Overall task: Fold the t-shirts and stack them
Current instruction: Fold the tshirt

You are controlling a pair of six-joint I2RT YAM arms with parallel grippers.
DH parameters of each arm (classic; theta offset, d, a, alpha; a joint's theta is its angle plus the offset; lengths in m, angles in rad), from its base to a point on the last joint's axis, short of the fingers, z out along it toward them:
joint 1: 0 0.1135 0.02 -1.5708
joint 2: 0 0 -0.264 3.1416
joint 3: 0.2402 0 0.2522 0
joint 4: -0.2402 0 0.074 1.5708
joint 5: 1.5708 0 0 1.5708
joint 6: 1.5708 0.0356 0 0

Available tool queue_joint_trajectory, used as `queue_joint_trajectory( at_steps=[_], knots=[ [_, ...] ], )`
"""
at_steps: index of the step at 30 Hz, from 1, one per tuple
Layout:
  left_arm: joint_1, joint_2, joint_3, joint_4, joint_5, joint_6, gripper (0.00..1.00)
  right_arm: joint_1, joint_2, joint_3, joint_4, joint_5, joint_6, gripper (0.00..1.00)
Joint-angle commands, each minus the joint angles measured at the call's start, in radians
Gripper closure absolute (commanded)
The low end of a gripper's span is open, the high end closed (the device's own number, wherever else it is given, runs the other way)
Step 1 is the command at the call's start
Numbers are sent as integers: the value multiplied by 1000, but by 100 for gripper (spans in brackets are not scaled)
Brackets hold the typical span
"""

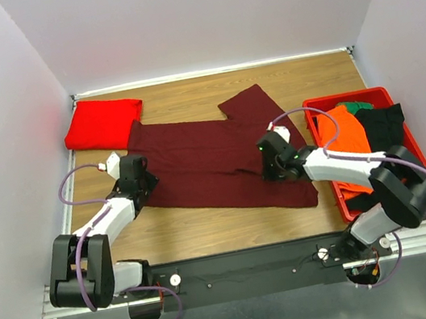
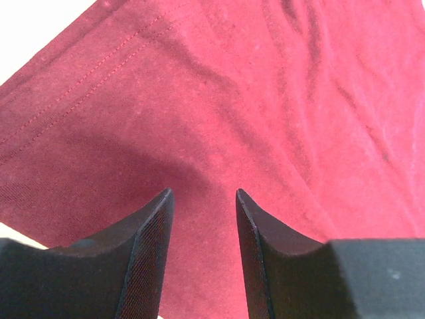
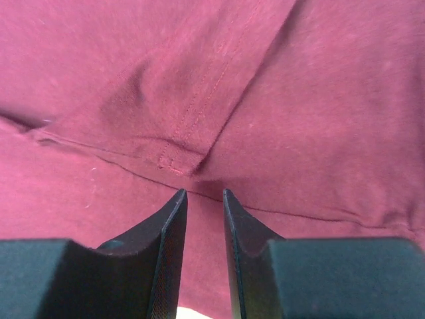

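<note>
A: Landmark entry: maroon t-shirt [image 1: 206,169], spread flat on the bench [image 1: 184,234], one sleeve pointing to the far side. What lies left of it?

B: Red t-shirt [image 1: 103,122], folded, at the maroon t-shirt's far-left corner, touching it. The left claw [image 2: 202,196] is down over the maroon t-shirt's left edge. Its jaws stand moderately wide, with nothing between them, only cloth underneath.

A: And further right?

B: The right claw [image 3: 204,193] is on the maroon t-shirt's right part, tips at a stitched sleeve hem [image 3: 192,126]. Gap narrow; whether any cloth is nipped cannot be told.

A: Beyond the right edge?

B: A red bin [image 1: 315,109], just beside the maroon t-shirt, holding orange cloth [image 1: 344,133], black cloth [image 1: 383,127] and a bit of green [image 1: 349,106].
</note>
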State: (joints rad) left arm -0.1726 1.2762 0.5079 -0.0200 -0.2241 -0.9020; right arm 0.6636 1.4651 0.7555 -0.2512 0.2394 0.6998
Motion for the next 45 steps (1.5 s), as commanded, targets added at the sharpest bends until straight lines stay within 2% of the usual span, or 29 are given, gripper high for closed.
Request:
queue_joint_trajectory(
  at_steps=[1, 24, 26, 27, 28, 31, 35, 45],
  knots=[
    [-4, -28, 29, -21, -23, 6, 50, 21, 63, 51, 15, 38, -23, 65],
    [-2, -11, 41, -21, -20, 17, 50, 24, 294, 286, 15, 126, -82, 64],
    [-4, -12, 40, -20, -20, 17, 50, 25, 319, 313, 16, 127, -89, 69],
    [-2, -12, 41, -20, -20, 17, 50, 25, 327, 323, 15, 130, -91, 74],
    [-2, -11, 41, -20, -20, 18, 50, 25, 340, 338, 15, 130, -94, 84],
    [-4, -12, 43, -20, -18, 20, 50, 24, 351, 349, 15, 129, -95, 95],
    [-2, -15, 44, -20, -18, 23, 50, 25, 353, 355, 15, 130, -94, 100],
    [-2, -6, 54, -20, -17, 25, 50, 25, 408, 481, 20, 173, -151, 100]
  ],
)
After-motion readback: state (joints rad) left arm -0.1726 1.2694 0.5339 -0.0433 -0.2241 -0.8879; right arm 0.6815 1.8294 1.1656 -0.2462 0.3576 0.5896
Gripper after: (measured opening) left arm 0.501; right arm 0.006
